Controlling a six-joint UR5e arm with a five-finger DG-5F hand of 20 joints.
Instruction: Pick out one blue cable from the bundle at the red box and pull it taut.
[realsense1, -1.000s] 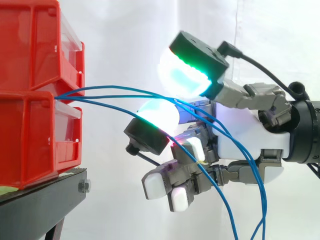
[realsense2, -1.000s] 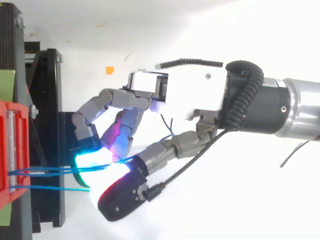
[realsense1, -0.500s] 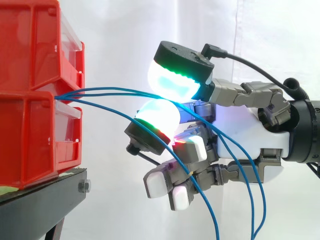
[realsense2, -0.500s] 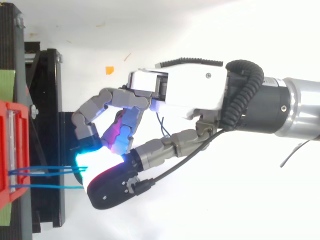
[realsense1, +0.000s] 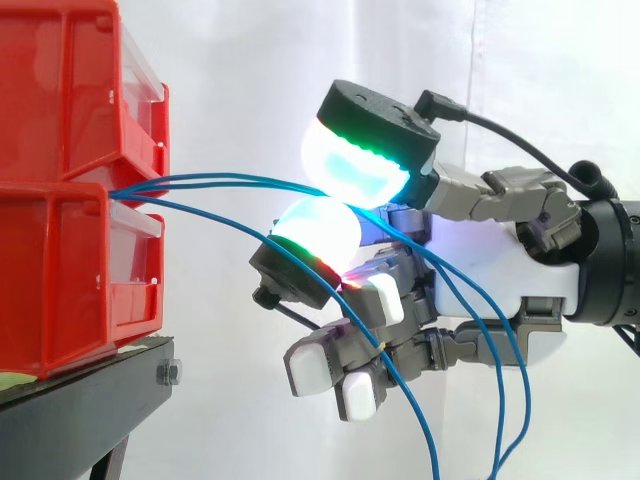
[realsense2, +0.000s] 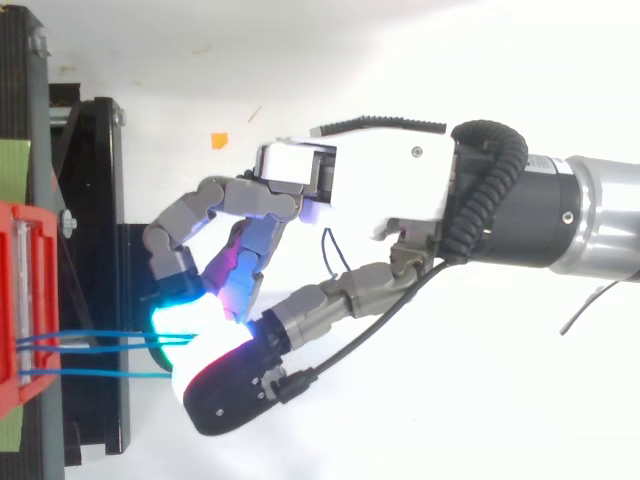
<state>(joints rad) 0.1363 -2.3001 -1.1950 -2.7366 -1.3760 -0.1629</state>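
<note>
Three thin blue cables (realsense1: 230, 181) leave the slot between two stacked red plastic bins (realsense1: 60, 280), which sit on a black metal stand (realsense1: 90, 400) before a white curtain (realsense1: 250, 60). The robot hand (realsense1: 490, 265) reaches in from the right, well apart from the bins, with its fingers pointing toward them.

Its large pad glowing cyan and green (realsense1: 350, 165) is pressed down toward a second white-cyan pad (realsense1: 318, 225) just below it. The two upper cables run in a shallow arc from the bins into the narrow gap between these pads, so the robot hand is pinching there. Whether it clamps one cable or both cannot be told.

The lowest cable is not in the pinch. It slopes down across the front of the lower pad, crosses the curled lower fingers (realsense1: 312, 368) with their white tips, and drops to the bottom edge of the side view. Behind the pinch the other cables loop loosely down in front of the white palm.

In the top view the cables (realsense2: 90, 338) lie side by side from the red bin (realsense2: 20, 300) to the pads, one a little apart from the other two.
</note>
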